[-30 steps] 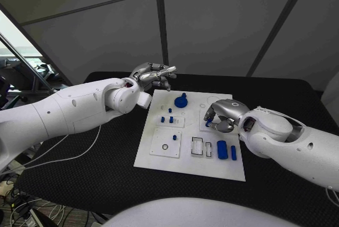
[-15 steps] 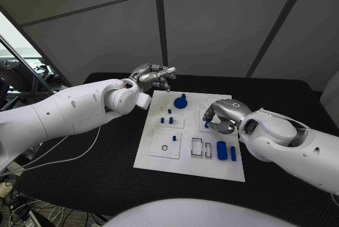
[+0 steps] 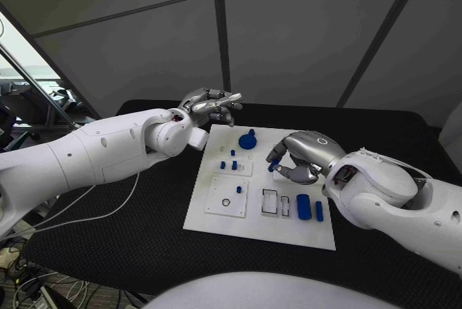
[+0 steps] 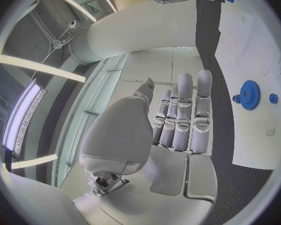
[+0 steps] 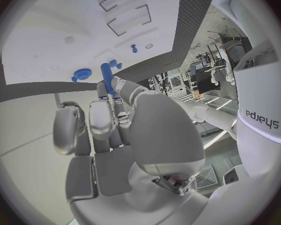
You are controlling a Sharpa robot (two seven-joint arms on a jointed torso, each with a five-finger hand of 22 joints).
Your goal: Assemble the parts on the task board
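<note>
The white task board (image 3: 260,225) lies in the middle of the black table. My right hand (image 3: 300,155) hovers over its middle and pinches a slim blue peg (image 3: 274,164), which the right wrist view shows sticking out past the fingers (image 5: 107,76). A blue gear (image 3: 248,140) stands on the board's far side, seen also in the wrist views (image 4: 248,94) (image 5: 82,75). Two short blue pegs (image 3: 228,165) stand left of the held peg. My left hand (image 3: 213,103) floats above the board's far left corner, fingers straight (image 4: 184,115) and holding nothing.
Two long blue pieces (image 3: 310,207) lie at the board's right edge beside two rectangular slots (image 3: 276,202). A small peg (image 3: 239,188) and a ring (image 3: 224,202) sit on a near-left plate. A white cable (image 3: 106,205) runs over the table at the left.
My right hand has carried the blue peg a little leftward and farther across the board, toward the two short pegs. The left hand has stayed where it was.
</note>
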